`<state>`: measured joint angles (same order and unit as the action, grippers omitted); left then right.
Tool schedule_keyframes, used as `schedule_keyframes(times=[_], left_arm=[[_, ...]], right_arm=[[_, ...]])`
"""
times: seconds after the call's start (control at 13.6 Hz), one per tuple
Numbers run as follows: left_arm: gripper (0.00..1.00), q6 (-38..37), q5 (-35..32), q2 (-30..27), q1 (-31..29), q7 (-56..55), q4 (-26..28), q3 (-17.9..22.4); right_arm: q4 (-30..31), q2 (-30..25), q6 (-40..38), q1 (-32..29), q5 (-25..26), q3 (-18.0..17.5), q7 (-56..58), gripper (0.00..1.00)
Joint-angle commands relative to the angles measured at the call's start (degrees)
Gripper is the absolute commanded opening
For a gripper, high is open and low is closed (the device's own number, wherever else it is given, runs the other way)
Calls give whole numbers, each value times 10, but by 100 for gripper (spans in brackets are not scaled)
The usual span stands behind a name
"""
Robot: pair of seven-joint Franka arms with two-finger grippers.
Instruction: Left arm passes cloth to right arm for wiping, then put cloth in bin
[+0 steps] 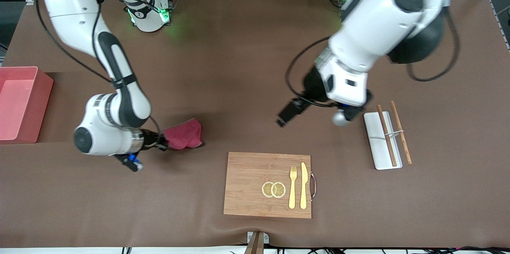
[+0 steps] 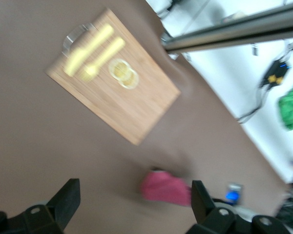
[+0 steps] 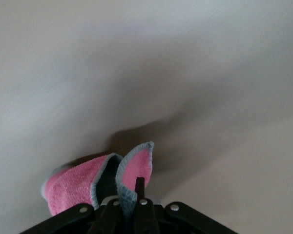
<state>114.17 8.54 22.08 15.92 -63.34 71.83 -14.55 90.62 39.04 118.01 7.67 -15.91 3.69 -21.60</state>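
Two arms work over a brown bench [image 1: 247, 67], and we read this moment as the carrying stage, with the handover done and the binning not yet done. We see the bin [image 1: 20, 104] standing at the right arm's end of the bench, well apart from everything else. Next in size is a wooden board [image 1: 267, 184], nearest the front camera, carrying two lemon slices [image 1: 273, 189], a fork [image 1: 293, 186] and a knife [image 1: 304, 185]. A white tray [image 1: 374, 138] with chopsticks [image 1: 392, 133] lies toward the left arm's end. Our left gripper [image 2: 132, 207] hangs over bare bench behind the board, its fingers spread wide and holding nothing; that arm is moving. Our right gripper [image 3: 128, 207] is a little above the bench, fingers pinched together on a raised fold of the cloth [image 1: 183, 133]. The cloth trails from that gripper toward the middle of the bench, its pink body hanging above the surface. What matters for us next: the bin lies the reverse way, toward the right arm's end, so the right arm, clearly the closer one, would carry the cloth back past its own wrist.
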Motion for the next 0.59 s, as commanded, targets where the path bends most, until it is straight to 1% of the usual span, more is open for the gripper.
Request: schedule_keyframes(times=[0.0, 0.15, 0.29, 0.44, 0.51], left_arm=[[100, -80, -11, -34, -47, 101, 23, -4], [100, -126, -12, -45, -85, 181, 28, -4], [100, -160, -13, -47, -111, 230, 27, -4], [100, -187, -38, -54, -127, 252, 27, -5], [100, -204, -54, -56, -128, 265, 26, -4]], right_arm=[[-9, 4, 33, -73, 123, -10, 76, 0], [-11, 13, 59, -122, 173, -10, 154, 0], [-12, 16, 95, -167, 216, -10, 232, 0], [-25, 14, 114, -209, 286, -10, 297, 0], [-46, 12, 114, -226, 321, -10, 327, 0]])
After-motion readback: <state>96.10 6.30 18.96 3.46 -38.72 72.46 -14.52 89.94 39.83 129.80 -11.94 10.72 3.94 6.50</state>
